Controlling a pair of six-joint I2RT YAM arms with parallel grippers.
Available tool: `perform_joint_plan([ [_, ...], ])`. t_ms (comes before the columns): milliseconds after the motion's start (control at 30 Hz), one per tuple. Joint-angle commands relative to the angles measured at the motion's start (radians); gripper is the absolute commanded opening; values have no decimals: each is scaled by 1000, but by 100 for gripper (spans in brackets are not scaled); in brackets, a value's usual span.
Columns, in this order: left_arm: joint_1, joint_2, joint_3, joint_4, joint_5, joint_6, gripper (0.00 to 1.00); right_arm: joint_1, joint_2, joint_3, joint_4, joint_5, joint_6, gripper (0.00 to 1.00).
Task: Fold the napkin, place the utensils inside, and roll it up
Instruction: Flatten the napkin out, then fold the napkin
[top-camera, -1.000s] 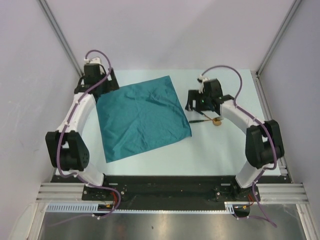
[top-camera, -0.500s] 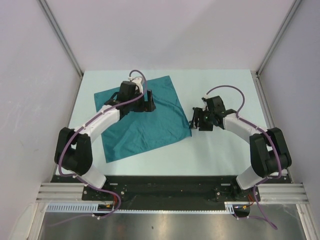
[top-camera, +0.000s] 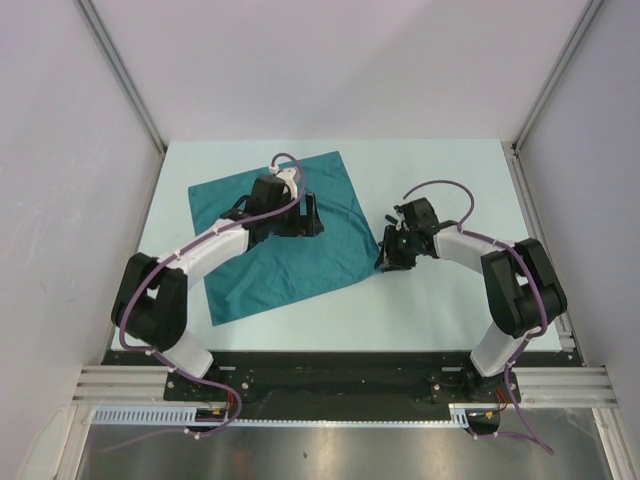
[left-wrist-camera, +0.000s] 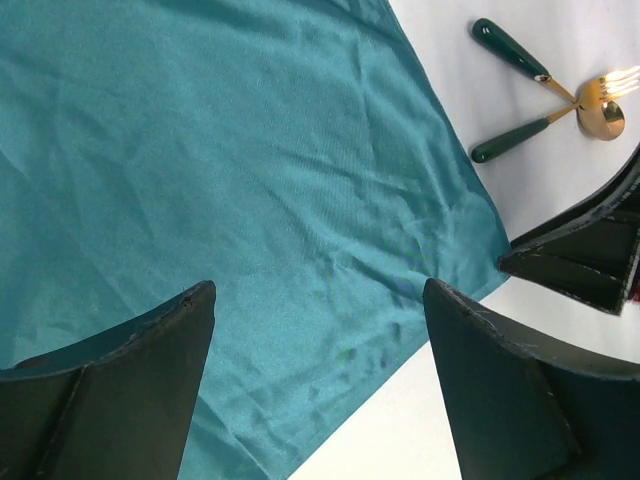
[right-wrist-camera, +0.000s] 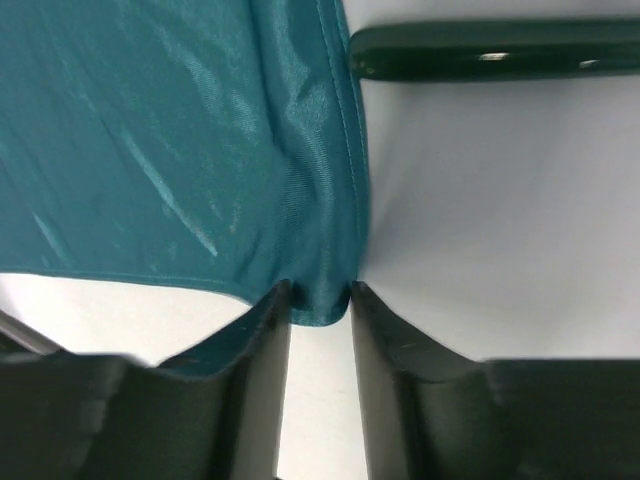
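One napkin lies spread on the bench, left of centre. Two utensils, with dark green handles and gold heads, cross near their heads on bare bench just right of the napkin's right corner. Left tool: jaws wide apart over the cloth, gripping nothing. Right tool: fingers pinched on that right corner.

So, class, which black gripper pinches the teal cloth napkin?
The right gripper, closed on a corner of the napkin; the left gripper stands open over it.
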Motion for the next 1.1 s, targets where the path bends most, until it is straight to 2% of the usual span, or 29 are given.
perform_joint_plan([
  [0,0,-24,-13,36,9,-7,88,29,26,46,4,-40,3,26],
  [67,-9,-22,-16,42,3,7,87,41,18,70,-31,-19,1,17],
  [167,-50,-12,-11,41,-19,27,87,52,-34,112,-112,52,-25,19],
  [233,-79,7,-1,44,-23,28,87,47,-93,142,-155,113,-46,26],
  [333,-137,46,25,42,-39,22,87,33,-182,159,-233,200,-76,40],
  [367,-166,57,35,49,-37,13,87,21,-201,166,-265,220,-80,48],
  [467,-226,112,82,59,-36,4,86,-2,-270,150,-299,277,-93,56],
  [667,-343,281,229,76,-36,-4,84,-137,-362,67,-298,296,-92,59],
  [867,-435,422,377,50,-57,11,68,-284,-434,25,-286,230,-122,59],
  [933,-450,468,412,41,-60,13,60,-312,-449,24,-287,218,-134,58],
  [1067,-472,519,452,-2,-105,4,54,-364,-468,22,-292,185,-154,59],
])
